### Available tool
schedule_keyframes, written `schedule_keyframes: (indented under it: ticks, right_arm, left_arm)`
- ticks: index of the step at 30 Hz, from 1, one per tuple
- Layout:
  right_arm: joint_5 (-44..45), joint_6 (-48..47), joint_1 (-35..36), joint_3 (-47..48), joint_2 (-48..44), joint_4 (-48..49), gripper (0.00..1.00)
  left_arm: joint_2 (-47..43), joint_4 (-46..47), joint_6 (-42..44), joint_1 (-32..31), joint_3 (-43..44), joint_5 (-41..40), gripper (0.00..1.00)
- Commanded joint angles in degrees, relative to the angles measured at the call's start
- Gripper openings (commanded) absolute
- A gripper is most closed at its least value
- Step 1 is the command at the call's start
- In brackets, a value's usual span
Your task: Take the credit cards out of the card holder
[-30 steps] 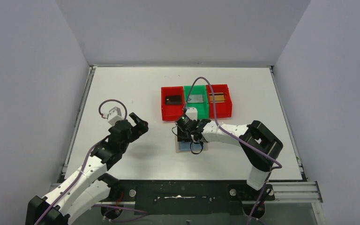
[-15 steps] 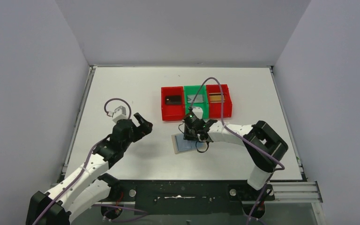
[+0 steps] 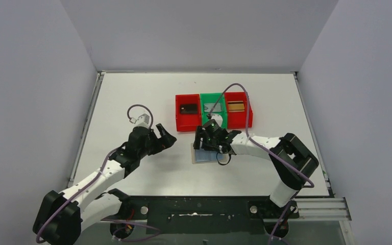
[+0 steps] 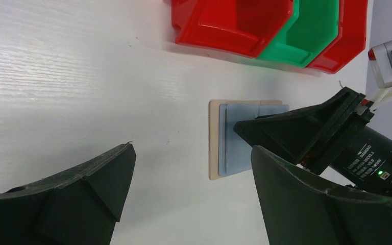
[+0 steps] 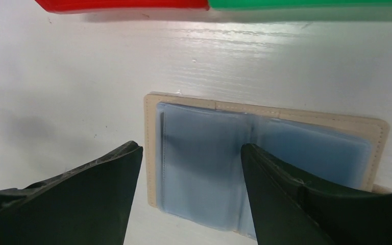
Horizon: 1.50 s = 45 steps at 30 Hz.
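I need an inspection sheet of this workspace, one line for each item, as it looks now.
Surface: white table, flat.
Job's things: holder lies open, blue lining up, no card seen inside; dark card in left red bin, silver card in green bin, gold card in right red bin.
Clutter: nothing seen.
Grippers: right gripper open, over the holder; left gripper open, empty, beside it.
Cables: purple left cable and right cable loop above the wrists.
Surroundings: plain grey walls on three sides.

Beige card holder [image 4: 227, 148] open flat on table [image 4: 81, 76], right arm's fingers [image 4: 296, 127] over its blue lining, bins [image 4: 245, 20] beyond.
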Motion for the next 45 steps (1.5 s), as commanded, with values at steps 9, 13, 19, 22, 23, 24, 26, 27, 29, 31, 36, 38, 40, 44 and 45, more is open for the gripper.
schedule_keyframes:
  ticks: [9,13,19,22,23,24,26,27,29,31,36,38,40,44,45]
  right_arm:
    - [16.91,-1.92,6.78,10.07,6.37,-14.98,0.70]
    - [17.85,-1.72,7.50,10.66,7.46,-15.79,0.69]
    - [17.09,-1.23,7.54,10.19,7.60,-15.13,0.60]
    - [15.31,-1.39,7.22,9.18,7.06,-13.45,0.59]
    - [14.52,-1.46,7.03,8.95,6.89,-12.87,0.56]
    - [14.11,-1.48,6.80,8.83,6.80,-12.52,0.54]
    - [13.25,-1.17,6.15,8.79,6.69,-12.37,0.54]
    - [12.32,-1.29,5.70,8.44,6.45,-11.48,0.54]
    - [10.30,-0.97,4.93,7.17,5.56,-9.58,0.55]
    - [8.92,-0.42,4.13,6.21,5.05,-8.61,0.57]
    - [8.49,0.21,3.31,5.13,4.77,-8.20,0.55]
    - [9.15,0.17,3.31,5.56,5.37,-9.07,0.52]
    - [9.78,0.03,3.40,6.19,6.08,-10.27,0.50]
    - [9.49,0.55,3.21,5.87,5.85,-9.90,0.41]
    - [8.75,0.61,2.99,5.55,5.47,-9.14,0.38]
  left_arm:
    - [-7.95,-2.83,-0.38,1.03,0.26,-6.56,0.85]
    - [-7.59,-2.75,-0.46,1.05,0.27,-6.16,0.85]
    - [-7.72,-3.01,-0.43,1.16,0.14,-5.85,0.85]
    - [-7.96,-2.89,-0.79,1.13,-0.21,-5.80,0.85]
    - [-7.99,-2.80,-0.83,1.13,-0.26,-5.57,0.85]
    - [-7.87,-2.75,-0.82,1.17,-0.20,-5.40,0.85]
    - [-7.76,-2.75,-0.74,1.14,-0.17,-5.32,0.85]
    - [-7.63,-2.68,-0.73,1.13,-0.17,-5.34,0.85]
    - [-7.47,-2.54,-0.88,1.13,-0.17,-5.26,0.85]
    - [-7.37,-2.40,-0.91,1.13,-0.11,-4.92,0.85]
    - [-7.24,-2.40,-0.91,1.17,-0.20,-4.90,0.85]
    - [-7.20,-2.47,-0.82,1.13,-0.10,-4.83,0.85]
    - [-7.12,-2.56,-0.67,1.14,0.00,-4.84,0.85]
    - [-6.29,-0.69,0.33,1.13,0.18,-2.92,0.85]
    - [-5.78,0.45,0.77,1.13,0.25,-1.60,0.85]
